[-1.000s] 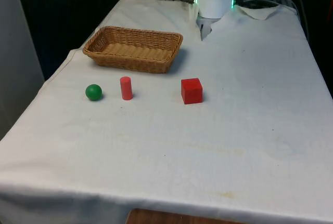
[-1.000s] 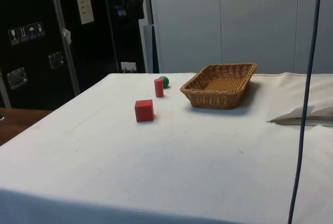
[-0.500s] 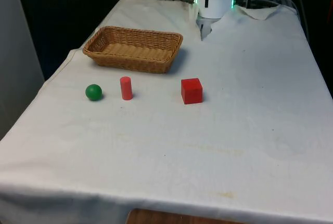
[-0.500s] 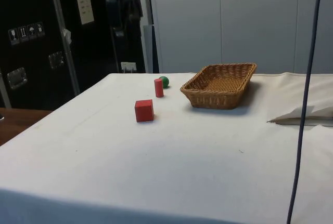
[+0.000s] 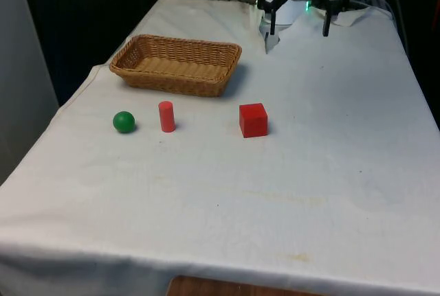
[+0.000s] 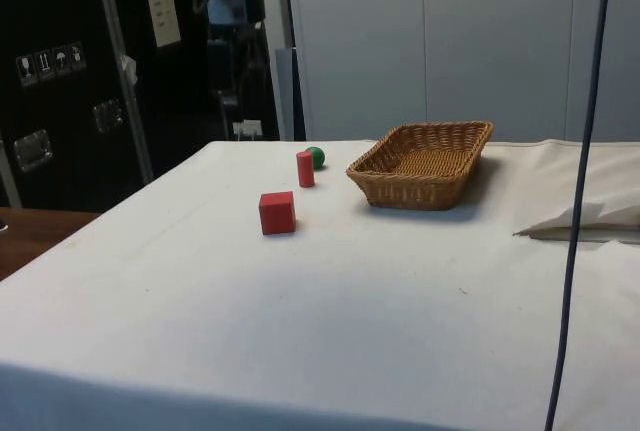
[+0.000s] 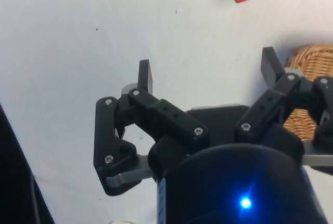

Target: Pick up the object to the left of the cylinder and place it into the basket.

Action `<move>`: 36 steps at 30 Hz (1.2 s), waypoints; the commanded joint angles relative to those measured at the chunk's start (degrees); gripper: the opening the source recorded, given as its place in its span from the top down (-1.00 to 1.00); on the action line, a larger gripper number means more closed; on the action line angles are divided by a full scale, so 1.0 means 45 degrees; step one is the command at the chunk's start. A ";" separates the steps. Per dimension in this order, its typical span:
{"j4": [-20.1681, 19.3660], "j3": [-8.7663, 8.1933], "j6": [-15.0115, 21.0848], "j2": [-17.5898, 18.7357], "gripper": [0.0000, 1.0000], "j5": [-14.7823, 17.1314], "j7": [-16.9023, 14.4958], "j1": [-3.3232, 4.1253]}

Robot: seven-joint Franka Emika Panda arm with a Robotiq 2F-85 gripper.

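With its fingers spread wide and holding nothing, the gripper [image 5: 299, 25] hangs over the tabletop's far edge and should probably cross toward the green ball [image 5: 124, 121], near the left edge beside the red cylinder [image 5: 166, 116], before the basket [image 5: 175, 64].

We can read no words or numbers anywhere: the pale paper sheet [image 6: 161, 10] and the small white pictogram stickers [image 6: 46, 62] on the dark cabinets [image 6: 60, 101] are too small to make out.
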 commanded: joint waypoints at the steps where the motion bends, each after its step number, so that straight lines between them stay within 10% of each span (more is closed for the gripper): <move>1: -0.0127 0.0038 0.0293 0.0000 -1.00 0.0166 -0.0267 -0.0038; 36: -0.0993 -0.0382 0.3603 0.2165 -1.00 0.1592 -0.4571 -0.0497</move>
